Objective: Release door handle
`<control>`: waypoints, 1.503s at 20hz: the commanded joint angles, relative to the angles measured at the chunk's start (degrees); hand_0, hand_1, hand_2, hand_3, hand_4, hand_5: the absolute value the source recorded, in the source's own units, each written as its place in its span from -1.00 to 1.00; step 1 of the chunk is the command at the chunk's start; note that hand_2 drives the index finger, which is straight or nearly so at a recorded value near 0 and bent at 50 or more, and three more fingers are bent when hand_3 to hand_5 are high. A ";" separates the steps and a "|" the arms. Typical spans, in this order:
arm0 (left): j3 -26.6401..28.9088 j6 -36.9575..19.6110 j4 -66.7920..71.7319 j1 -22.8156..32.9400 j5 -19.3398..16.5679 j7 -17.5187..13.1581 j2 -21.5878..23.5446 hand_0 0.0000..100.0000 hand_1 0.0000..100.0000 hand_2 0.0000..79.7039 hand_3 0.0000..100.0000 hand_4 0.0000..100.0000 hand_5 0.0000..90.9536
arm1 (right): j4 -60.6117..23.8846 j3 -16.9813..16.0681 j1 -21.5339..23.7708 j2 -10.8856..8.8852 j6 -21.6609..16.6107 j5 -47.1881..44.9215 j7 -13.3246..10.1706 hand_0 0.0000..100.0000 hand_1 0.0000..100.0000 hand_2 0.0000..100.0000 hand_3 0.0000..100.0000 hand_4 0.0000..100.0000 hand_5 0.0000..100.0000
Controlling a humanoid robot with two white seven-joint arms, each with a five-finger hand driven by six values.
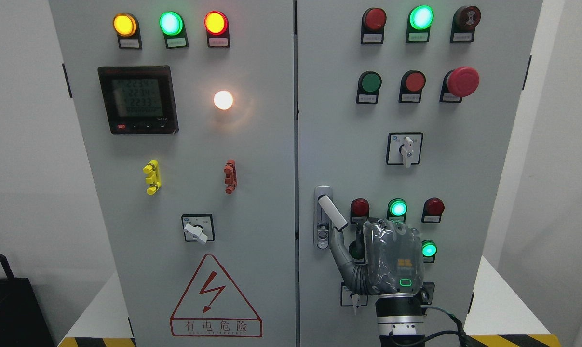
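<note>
Door handle (pixel 332 212) sits swung out at a slant on the right cabinet door (pixel 464 159), just above the right hand (pixel 389 260); thumb tip touches its lower end, the other fingers (pixel 392 230) loose, grasping nothing.

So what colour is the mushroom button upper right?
Red, clearest in the head view.

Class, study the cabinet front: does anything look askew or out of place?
Yes. The door handle on the right door is swung out of its vertical recess, slanting down to the right, with the right hand just below its tip. The left door's selector switch also sits tilted.
</note>
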 commanded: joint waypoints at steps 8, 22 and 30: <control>-0.79 -0.03 1.14 0.00 0.00 -0.04 0.07 -0.76 -0.22 -1.00 -1.00 -1.00 -1.00 | -1.06 -0.51 0.00 -0.10 -0.12 -0.01 0.01 0.14 -0.63 1.00 1.00 1.00 0.97; -0.79 -0.03 1.14 0.00 0.00 -0.04 -0.02 -0.76 -0.22 -1.00 -1.00 -1.00 -1.00 | -1.06 -1.13 0.00 -0.89 -0.12 -0.09 0.01 0.14 -0.61 1.00 1.00 1.00 0.97; -0.79 -0.03 1.14 0.00 0.00 -0.04 0.07 -0.76 -0.22 -1.00 -1.00 -1.00 -1.00 | -0.97 -1.13 -0.44 -0.89 -0.20 -1.24 0.10 0.15 -0.61 1.00 1.00 1.00 0.97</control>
